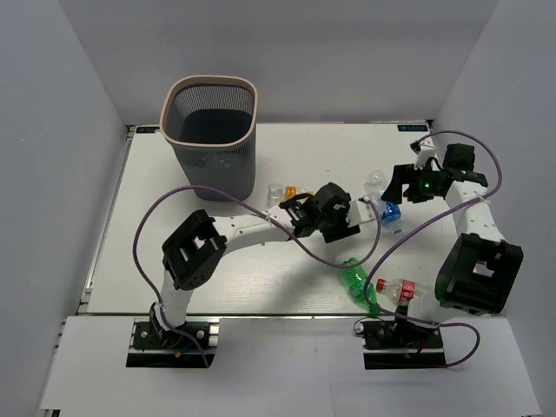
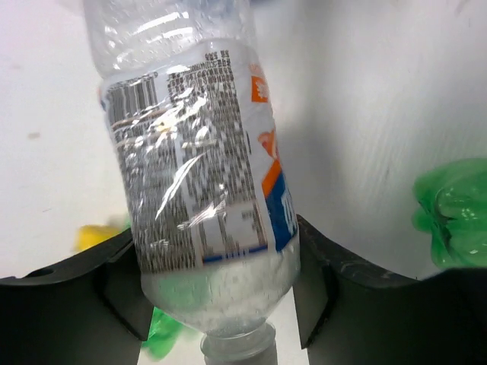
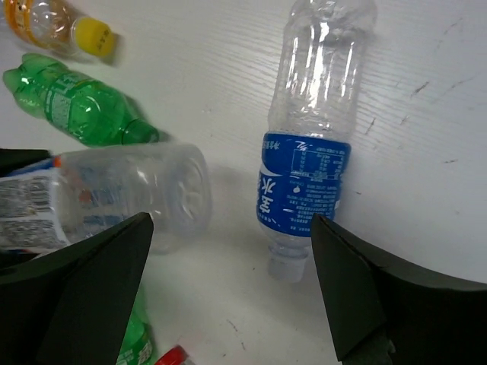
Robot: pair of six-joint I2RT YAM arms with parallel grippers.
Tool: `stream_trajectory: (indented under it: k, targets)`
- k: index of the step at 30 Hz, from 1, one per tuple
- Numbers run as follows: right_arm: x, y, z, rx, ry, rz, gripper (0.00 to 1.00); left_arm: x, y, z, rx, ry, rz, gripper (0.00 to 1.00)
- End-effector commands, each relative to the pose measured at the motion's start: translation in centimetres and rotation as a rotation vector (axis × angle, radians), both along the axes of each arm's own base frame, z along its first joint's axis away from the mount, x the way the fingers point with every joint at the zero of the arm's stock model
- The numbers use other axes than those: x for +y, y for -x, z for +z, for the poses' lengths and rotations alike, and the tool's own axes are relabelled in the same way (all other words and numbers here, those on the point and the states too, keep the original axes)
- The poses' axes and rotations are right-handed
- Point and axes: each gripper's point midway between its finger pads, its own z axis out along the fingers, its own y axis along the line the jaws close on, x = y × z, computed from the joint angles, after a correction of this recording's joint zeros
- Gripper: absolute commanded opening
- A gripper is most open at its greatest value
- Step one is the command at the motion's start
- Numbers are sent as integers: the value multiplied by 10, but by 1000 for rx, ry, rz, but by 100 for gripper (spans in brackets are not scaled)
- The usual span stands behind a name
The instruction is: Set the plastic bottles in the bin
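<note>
My left gripper [image 1: 337, 217] is shut on a clear bottle with a white, orange and blue label [image 2: 198, 175], gripped near its neck. That bottle also shows in the right wrist view [image 3: 129, 198]. My right gripper [image 1: 401, 187] is open and empty [image 3: 228, 251], hovering over a clear bottle with a blue label [image 3: 308, 152] that lies on the table [image 1: 389, 213]. A green bottle [image 1: 356, 282] and a red-capped clear bottle [image 1: 395, 287] lie near the front. A second green bottle [image 3: 76, 106] and an orange bottle with a yellow cap [image 3: 61, 23] lie beyond. The bin [image 1: 209, 132] stands at the far left.
The white table [image 1: 174, 252] has walls behind and on both sides. A purple cable [image 1: 330, 259] loops from the left arm across the middle. The right arm's base [image 1: 378, 334] stands beside the front bottles.
</note>
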Motion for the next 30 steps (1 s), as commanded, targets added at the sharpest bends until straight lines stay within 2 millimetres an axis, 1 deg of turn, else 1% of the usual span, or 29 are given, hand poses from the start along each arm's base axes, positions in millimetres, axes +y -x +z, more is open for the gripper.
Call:
stream_trajectory:
  k: [1, 2, 3, 4, 5, 6, 7, 8, 9, 10, 11, 12, 13, 15, 16, 17, 18, 20, 21, 22, 23, 24, 25, 26, 27, 29, 30]
  targets:
    - [-20, -16, 13, -98, 88, -74, 89, -5, -16, 124, -130, 219, 72, 11]
    - [-23, -16, 13, -92, 99, -90, 89, -3, -19, 138, -149, 233, 89, 11]
    - [-27, -20, 17, -107, 109, -118, 89, 5, -27, 146, -164, 233, 134, 10]
    - [-32, -24, 19, -116, 106, -156, 89, 10, -29, 155, -179, 235, 156, 8]
    - [-39, -25, 21, -124, 125, -193, 89, 19, -36, 152, -186, 210, 192, 2]
    - [-39, -25, 34, -148, 98, -240, 89, 33, -41, 150, -201, 166, 244, 0]
    - [-48, -33, 41, -209, 104, -269, 89, 49, -49, 145, -206, 137, 287, 0]
    - [-46, -34, 47, -231, 94, -269, 89, 59, -52, 143, -204, 125, 322, 0]
    - [-44, -38, 66, -304, 85, -269, 89, 71, -54, 137, -208, 103, 350, 0]
    - [-43, -38, 67, -312, 79, -263, 89, 85, -58, 150, -225, 120, 378, 0]
    - [-40, -38, 71, -320, 65, -250, 88, 91, -58, 154, -237, 120, 397, 0]
    - [-36, -38, 71, -316, 44, -239, 86, 100, -64, 161, -245, 132, 430, 0]
    - [-35, -39, 67, -298, 37, -239, 84, 106, -64, 164, -253, 123, 446, 0]
    - [-31, -39, 64, -278, 8, -218, 80, 129, -78, 190, -297, 142, 550, 0]
    - [-28, -39, 59, -263, -5, -205, 77, 133, -81, 211, -320, 185, 588, 0]
    - [-27, -38, 53, -248, -12, -196, 73, 152, -91, 225, -349, 202, 677, 0]
    - [-23, -38, 52, -244, -20, -181, 72, 161, -94, 243, -367, 239, 715, 0]
    - [-18, -36, 41, -213, -43, -152, 70, 185, -99, 282, -413, 350, 816, 0]
    - [-17, -38, 42, -215, -46, -147, 70, 200, -106, 298, -427, 394, 855, 0]
    - [-14, -37, 38, -201, -61, -132, 70, 215, -105, 314, -442, 444, 892, 0]
    - [-12, -38, 33, -184, -65, -124, 69, 223, -106, 329, -445, 508, 922, 0]
    - [-13, -39, 31, -174, -70, -121, 69, 238, -111, 338, -453, 535, 952, 0]
    - [-12, -40, 32, -173, -73, -116, 69, 244, -115, 338, -450, 544, 973, 0]
    - [-11, -41, 27, -158, -78, -113, 69, 255, -114, 347, -449, 575, 1006, 0]
    - [-11, -42, 28, -165, -77, -106, 69, 271, -119, 351, -457, 582, 1055, 0]
    - [-9, -41, 27, -162, -77, -96, 70, 292, -123, 345, -459, 557, 1140, 0]
    - [-7, -43, 28, -166, -77, -85, 72, 309, -128, 340, -456, 550, 1197, 0]
